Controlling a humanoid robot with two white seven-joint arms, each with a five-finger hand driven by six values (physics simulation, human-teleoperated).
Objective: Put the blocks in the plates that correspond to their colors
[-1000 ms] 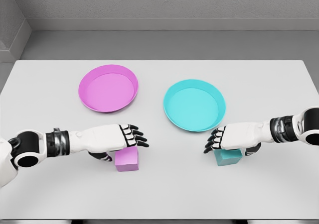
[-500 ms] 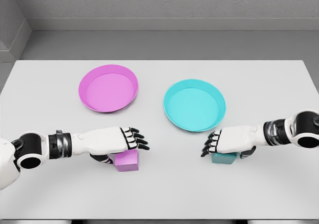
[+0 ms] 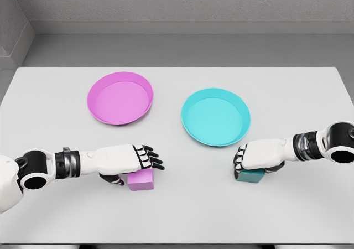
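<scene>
The pink block [image 3: 142,180] lies on the table in front of the pink plate [image 3: 119,98]. My left hand [image 3: 138,169] hovers low over it, fingers stretched flat across its top and thumb down at its left side, open. The teal block [image 3: 250,176] lies in front of the cyan plate [image 3: 215,117], and only its lower front shows. My right hand [image 3: 253,167] covers it with fingers curled down over its left side, shut on it. Both plates hold nothing.
The white table [image 3: 177,216] spans the view, with its front edge near the bottom. A grey floor and wall lie beyond its far edge. The two plates sit side by side at mid-table, a small gap between them.
Both hands have sunk lower onto their blocks. The right hand's fingers have curled down around the teal block. The left hand has slid slightly to the front and down over the pink block.
</scene>
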